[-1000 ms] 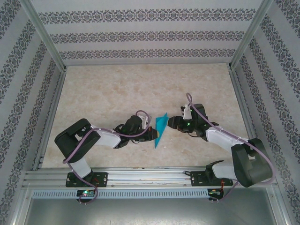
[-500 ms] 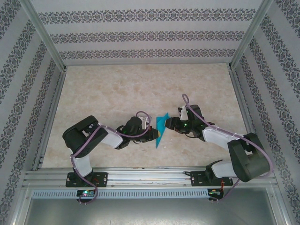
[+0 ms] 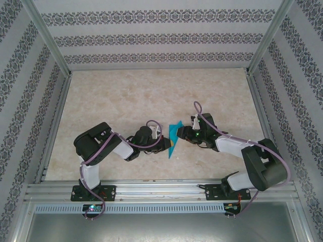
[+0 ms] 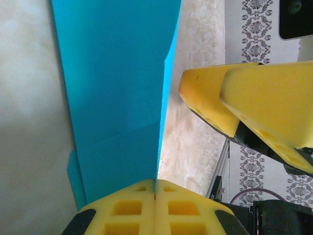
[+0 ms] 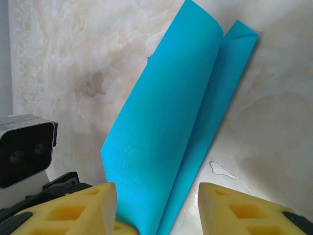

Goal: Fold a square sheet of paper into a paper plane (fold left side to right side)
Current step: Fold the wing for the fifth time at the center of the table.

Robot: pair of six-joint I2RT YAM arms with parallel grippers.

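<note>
Right now, top view: the square sheet of paper (image 3: 173, 137) stands up off the table (image 3: 126, 96) near the front middle. It sits between the left gripper (image 3: 164, 145) and right gripper (image 3: 183, 133) and is already creased narrower than square.

Left wrist: the left pads (image 4: 127, 210) are pressed together, pinching the sheet's near edge at their seam. A faint crease crosses the panel.

Right wrist: the right fingers (image 5: 73, 205) are spread, straddling the sheet's lower end; can't tell if they touch it. One flap curls over the other, not flat.

Judgement: first folds done, left-to-right fold half-made. Flattening, creasing and the remaining dart folds are left.
</note>
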